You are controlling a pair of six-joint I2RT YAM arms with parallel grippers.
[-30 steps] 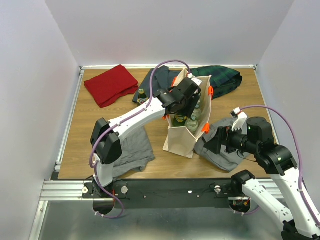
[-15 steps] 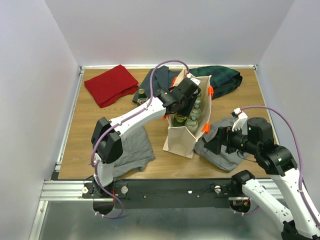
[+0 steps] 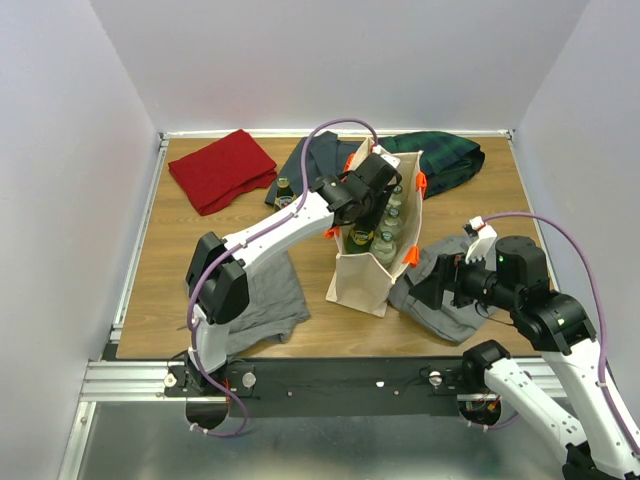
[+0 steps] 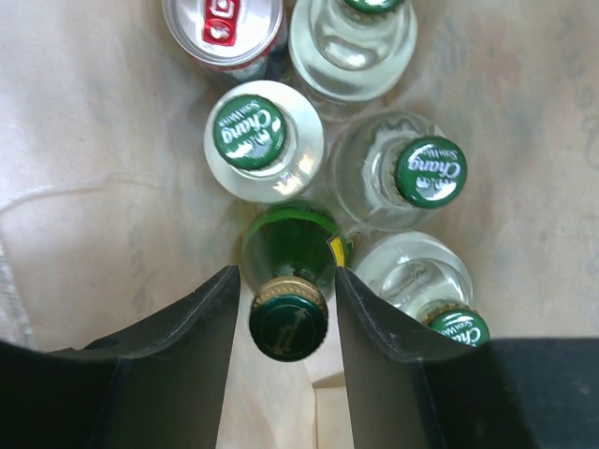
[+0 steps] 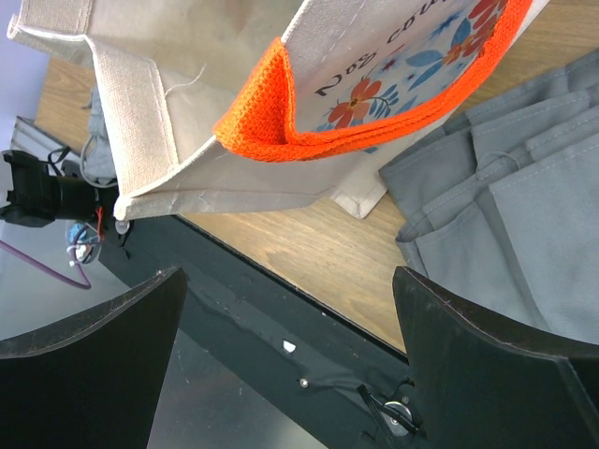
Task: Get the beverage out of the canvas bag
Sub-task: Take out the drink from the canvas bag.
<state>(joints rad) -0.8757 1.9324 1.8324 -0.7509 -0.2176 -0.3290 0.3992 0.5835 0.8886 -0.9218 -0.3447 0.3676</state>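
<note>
So, what changed in the last second: your left gripper (image 4: 286,281) has sunk a little deeper into the canvas bag (image 3: 362,280) and pulled its jaws in. It's narrow now, one jaw on each side of the green bottle (image 4: 292,238) right at the cap. I honestly can't tell whether it's pinching yet or just hugging close.

That bottle is upright inside the bag, at 6 o'clock of the cluster. Clear bottles (image 4: 265,140) crowd it from 12 to 3, and there's a can (image 4: 223,26) at 11. The bag itself stands mid-bench (image 3: 170,260), a touch toward 3 o'clock.

My read: you're at the grab, and the lift comes next. Go straight up, the neighbours are tight. Your right gripper (image 5: 288,281) is spread wide, holding nothing, beside the bag at 4 o'clock, above the grey clothes (image 3: 440,300).
</note>
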